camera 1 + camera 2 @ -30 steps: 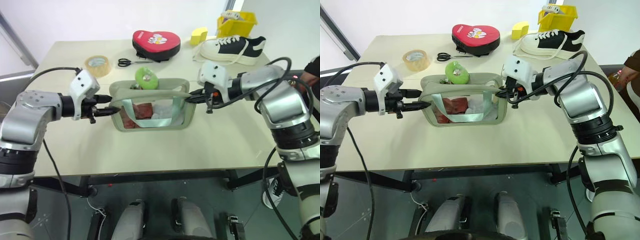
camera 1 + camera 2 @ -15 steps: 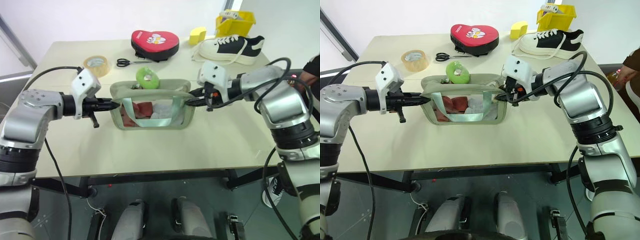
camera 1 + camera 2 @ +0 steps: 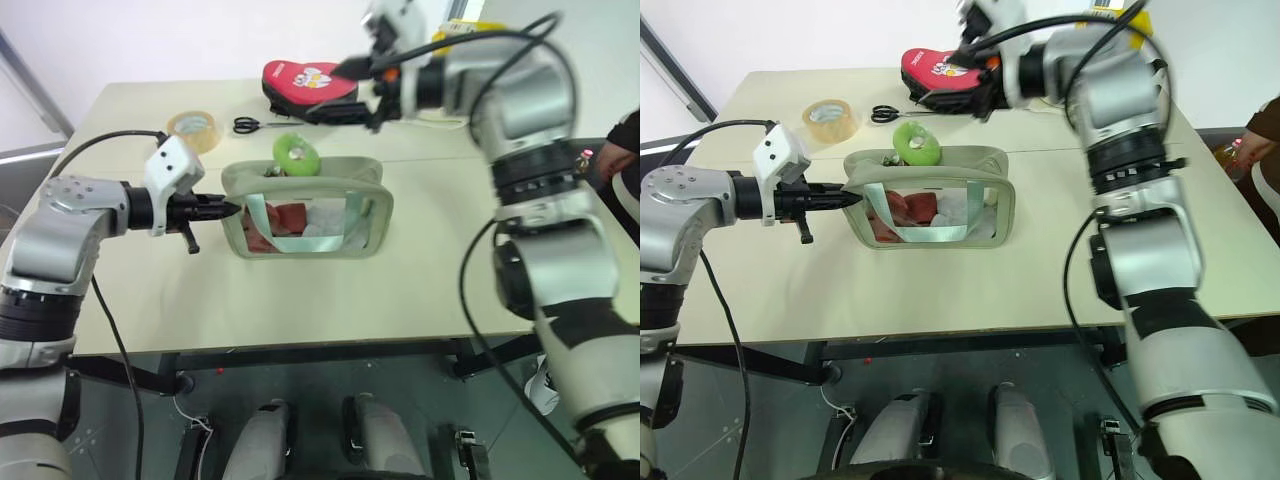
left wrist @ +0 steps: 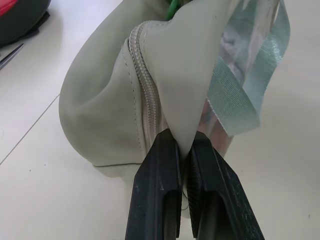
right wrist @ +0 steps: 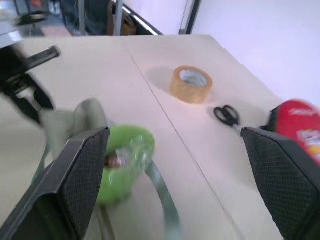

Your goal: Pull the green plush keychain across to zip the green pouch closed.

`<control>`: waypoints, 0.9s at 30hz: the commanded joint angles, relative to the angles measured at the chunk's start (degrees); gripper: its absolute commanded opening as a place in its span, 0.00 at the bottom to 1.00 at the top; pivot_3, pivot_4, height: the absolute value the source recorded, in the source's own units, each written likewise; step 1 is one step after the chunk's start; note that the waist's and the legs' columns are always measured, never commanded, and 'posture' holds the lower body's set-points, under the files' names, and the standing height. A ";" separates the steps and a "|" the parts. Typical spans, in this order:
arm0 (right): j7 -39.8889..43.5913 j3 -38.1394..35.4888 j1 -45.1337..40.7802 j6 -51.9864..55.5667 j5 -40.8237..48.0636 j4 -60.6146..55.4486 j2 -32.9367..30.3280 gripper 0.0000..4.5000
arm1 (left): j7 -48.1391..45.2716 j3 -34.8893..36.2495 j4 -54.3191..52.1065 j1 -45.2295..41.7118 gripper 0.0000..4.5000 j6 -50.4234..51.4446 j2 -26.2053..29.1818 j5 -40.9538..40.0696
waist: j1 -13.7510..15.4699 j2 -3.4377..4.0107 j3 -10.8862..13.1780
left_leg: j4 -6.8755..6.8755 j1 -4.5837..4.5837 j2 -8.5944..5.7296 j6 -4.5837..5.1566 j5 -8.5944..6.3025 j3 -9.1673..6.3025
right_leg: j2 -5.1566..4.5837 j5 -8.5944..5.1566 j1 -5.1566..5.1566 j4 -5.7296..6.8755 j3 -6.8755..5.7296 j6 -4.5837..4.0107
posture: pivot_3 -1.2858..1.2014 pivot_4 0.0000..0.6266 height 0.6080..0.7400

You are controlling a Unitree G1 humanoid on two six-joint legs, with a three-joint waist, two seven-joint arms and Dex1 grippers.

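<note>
Sage-green pouch [image 3: 305, 210] holds red and white contents mid-surface [image 3: 400, 290], left fingers [image 4: 186, 170] pinching its end; keychain [image 3: 296, 153] on top; right fingers [image 5: 85, 170] wide above.

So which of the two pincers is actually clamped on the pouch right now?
The left pincer: it pinches the end fabric of the green pouch beside the zipper. The right pincer hangs open above the table, apart from it.
</note>
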 commanded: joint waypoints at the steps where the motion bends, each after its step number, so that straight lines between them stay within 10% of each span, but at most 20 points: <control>1: -4.00 -3.80 -2.51 1.70 1.79 7.53 3.22 0.97 | -0.07 0.26 -0.63 -1.26 0.00 -0.99 0.48 0.55 | 0.20 0.01 0.00 | 0.01 -0.04 -0.01 -0.01 0.01 -0.02 | -0.01 0.00 -0.03 -0.01 0.00 0.00 | 0.52 0.24 1.00; 9: -1.85 -4.63 -3.39 4.05 2.25 12.74 5.55 0.97 | 0.60 0.71 -2.43 0.20 0.00 -0.54 0.48 0.57 | -0.25 0.02 0.01 | -0.05 -0.06 -0.05 -0.14 0.08 -0.02 | -0.02 0.00 -0.05 -0.05 0.00 0.00 | 0.52 0.24 1.00; 12: 1.48 -4.17 -2.86 6.87 2.84 10.83 5.53 0.81 | 0.62 0.96 -2.51 0.48 0.00 -0.48 0.63 0.56 | -0.31 0.02 0.01 | -0.05 -0.05 -0.05 -0.01 0.00 -0.02 | -0.02 0.00 -0.05 -0.03 0.00 0.00 | 0.52 0.24 1.00; 19: 3.60 -3.53 -1.66 10.94 3.03 7.80 5.38 0.01 | 0.72 0.45 -1.61 -0.21 0.00 -0.97 0.20 1.02 | -0.24 0.02 0.01 | -0.03 -0.04 -0.05 0.00 -0.01 -0.03 | -0.01 0.00 -0.05 0.01 0.00 0.00 | 0.52 0.24 1.00; 27: -1.38 -5.22 -0.98 7.27 1.62 2.68 2.43 0.00 | 0.64 0.39 -1.07 -0.70 0.00 -1.33 0.02 1.27 | -0.15 0.02 0.01 | -0.03 -0.04 -0.05 0.00 0.00 -0.03 | -0.01 0.00 -0.06 0.01 0.00 0.00 | 0.52 0.24 1.00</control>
